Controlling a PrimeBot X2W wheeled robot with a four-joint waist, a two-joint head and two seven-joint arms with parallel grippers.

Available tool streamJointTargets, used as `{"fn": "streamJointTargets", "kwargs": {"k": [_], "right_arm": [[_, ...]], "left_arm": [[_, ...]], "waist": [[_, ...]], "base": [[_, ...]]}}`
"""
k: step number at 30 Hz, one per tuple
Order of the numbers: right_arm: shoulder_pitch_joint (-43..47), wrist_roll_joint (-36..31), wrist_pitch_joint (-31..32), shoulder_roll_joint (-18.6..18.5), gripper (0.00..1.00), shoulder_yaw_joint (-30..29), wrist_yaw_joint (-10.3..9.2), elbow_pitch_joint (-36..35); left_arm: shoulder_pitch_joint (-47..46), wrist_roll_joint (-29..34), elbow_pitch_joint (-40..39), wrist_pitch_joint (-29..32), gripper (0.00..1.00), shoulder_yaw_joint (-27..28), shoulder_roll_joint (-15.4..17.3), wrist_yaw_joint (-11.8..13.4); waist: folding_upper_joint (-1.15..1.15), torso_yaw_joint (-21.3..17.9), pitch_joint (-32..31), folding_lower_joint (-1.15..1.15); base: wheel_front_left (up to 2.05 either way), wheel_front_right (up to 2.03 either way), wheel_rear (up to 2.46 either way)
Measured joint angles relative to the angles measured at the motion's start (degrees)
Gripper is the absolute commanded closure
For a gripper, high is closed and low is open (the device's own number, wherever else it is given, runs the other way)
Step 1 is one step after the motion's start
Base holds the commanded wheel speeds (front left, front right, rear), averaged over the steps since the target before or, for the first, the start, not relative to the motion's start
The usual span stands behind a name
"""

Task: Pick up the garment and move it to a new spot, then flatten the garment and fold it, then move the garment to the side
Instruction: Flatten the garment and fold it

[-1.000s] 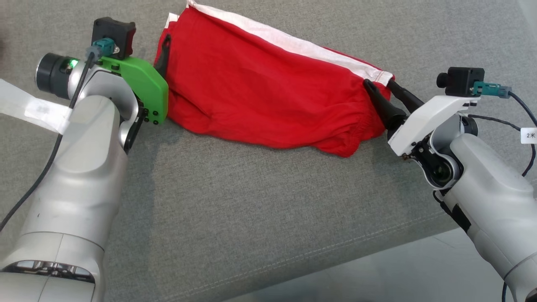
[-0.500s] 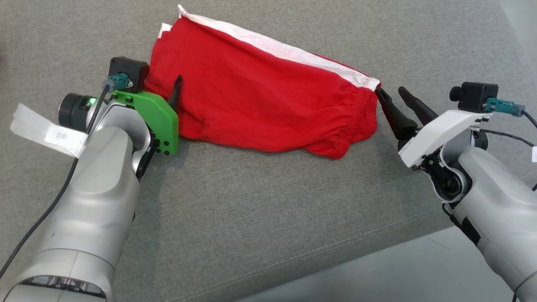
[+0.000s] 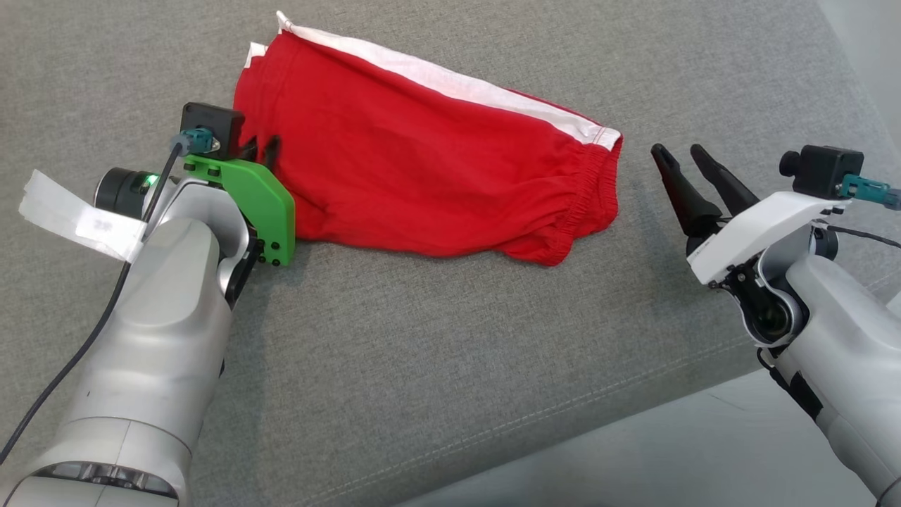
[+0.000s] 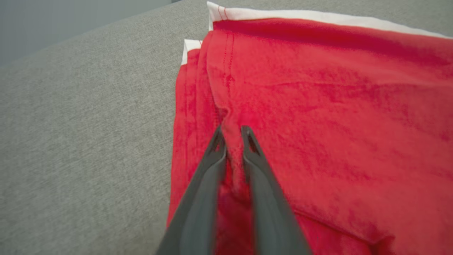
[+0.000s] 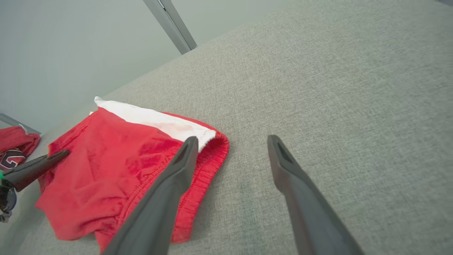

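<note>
Head cam: red garment (image 3: pixel 422 176) lies flat-ish on the grey cushion (image 3: pixel 422 366), toward the far side. L gripper (image 3: pixel 262 146) is on its left end. R gripper (image 3: pixel 679 158) sits just off the waistband end, not touching, fingers spread.

L wrist cam: fingers nearly together, pinching a ridge of red cloth near the hem. I'd check the bite has all layers before lifting, otherwise it'll prob. unfold.

R wrist cam: fingers wide, waistband beside one of them. I'd bring R in to clamp the band, then lift both ends level.

Grey upholstered cushion (image 3: pixel 436 366), perhaps pale wall (image 5: pixel 63 53)
</note>
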Motion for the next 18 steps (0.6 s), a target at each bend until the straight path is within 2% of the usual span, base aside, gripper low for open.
{"fn": "streamJointTargets", "kwargs": {"k": [1,18], "right_arm": [[0.1,0.0,-0.2,-0.2,0.00,-0.1,0.00,0.0],[1.1,0.4,-0.8,-0.7,0.00,0.1,0.00,-0.8]], "left_arm": [[0.0,0.0,0.0,-0.1,1.00,0.0,0.0,0.0],[2.4,-3.4,1.5,-3.4,1.00,1.0,-0.5,0.0]], "waist": [[0.00,0.1,0.0,0.00],[0.00,2.6,-1.3,0.00]], "base": [[0.00,0.00,0.00],[0.00,0.00,0.00]]}}
